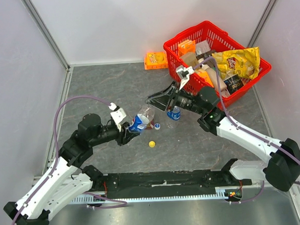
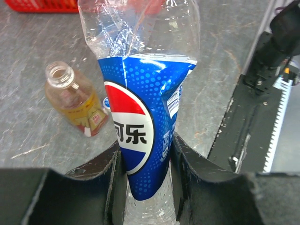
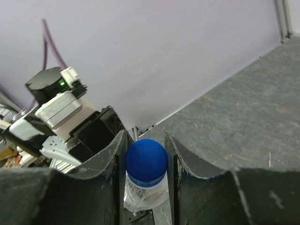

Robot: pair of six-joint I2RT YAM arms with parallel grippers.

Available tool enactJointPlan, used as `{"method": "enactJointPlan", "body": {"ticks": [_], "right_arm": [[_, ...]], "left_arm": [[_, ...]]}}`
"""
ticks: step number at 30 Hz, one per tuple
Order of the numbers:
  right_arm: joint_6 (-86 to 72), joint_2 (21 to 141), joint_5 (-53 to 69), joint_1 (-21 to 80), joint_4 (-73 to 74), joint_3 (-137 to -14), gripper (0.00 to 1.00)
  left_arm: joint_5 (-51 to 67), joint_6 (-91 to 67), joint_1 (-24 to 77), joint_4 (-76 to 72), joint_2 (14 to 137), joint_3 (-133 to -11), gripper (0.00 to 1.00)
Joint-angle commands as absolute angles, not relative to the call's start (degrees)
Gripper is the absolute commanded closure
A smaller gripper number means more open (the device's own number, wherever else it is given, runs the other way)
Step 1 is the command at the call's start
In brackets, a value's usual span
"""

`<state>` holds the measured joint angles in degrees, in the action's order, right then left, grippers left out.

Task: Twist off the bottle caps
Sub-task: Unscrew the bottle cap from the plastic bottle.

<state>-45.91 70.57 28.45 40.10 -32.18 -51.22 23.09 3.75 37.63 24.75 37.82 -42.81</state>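
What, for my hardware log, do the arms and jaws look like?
The left arm and right arm have white shells, black joints. A purple cable loops along each, and a white camera block tops each wrist. The jaws are matte black, broad, with curved inner edges.

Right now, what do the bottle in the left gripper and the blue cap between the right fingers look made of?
Bottle: thin clear plastic, glossy; its wall is creased and crumpled, and a printed blue film label wraps it. Blue cap: opaque, hard-looking plastic, smooth with a soft sheen, likely moulded.
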Motion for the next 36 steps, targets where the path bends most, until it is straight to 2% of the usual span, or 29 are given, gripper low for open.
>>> {"method": "enactJointPlan", "body": {"ticks": [1,3,10,22,29,36], "right_arm": [[-43.0,67.3,37.8,40.5,-43.1,-50.6,0.97],[-41.4,66.7,40.9,40.5,-43.4,-50.7,1.0],[-38.4,62.6,47.1,40.5,-46.7,-48.6,1.0],[-50.5,61.0,56.0,40.6,-72.9,-44.7,1.0],[-53.7,60.8,57.1,40.6,-78.7,-44.8,1.0],[-52.5,60.3,54.7,40.5,-76.6,-44.9,1.0]], "left_arm": [[35.4,5.5,37.8,23.8,37.4,-45.7,0.98],[38.6,5.0,37.8,23.6,36.9,-46.3,0.98],[48.8,1.1,37.8,19.8,34.2,-46.8,0.98],[63.8,-4.7,37.8,16.1,37.1,-49.0,0.98],[65.8,-5.8,37.8,15.9,39.4,-48.9,0.98],[64.1,-4.9,37.9,15.9,38.1,-47.9,0.98]]}}
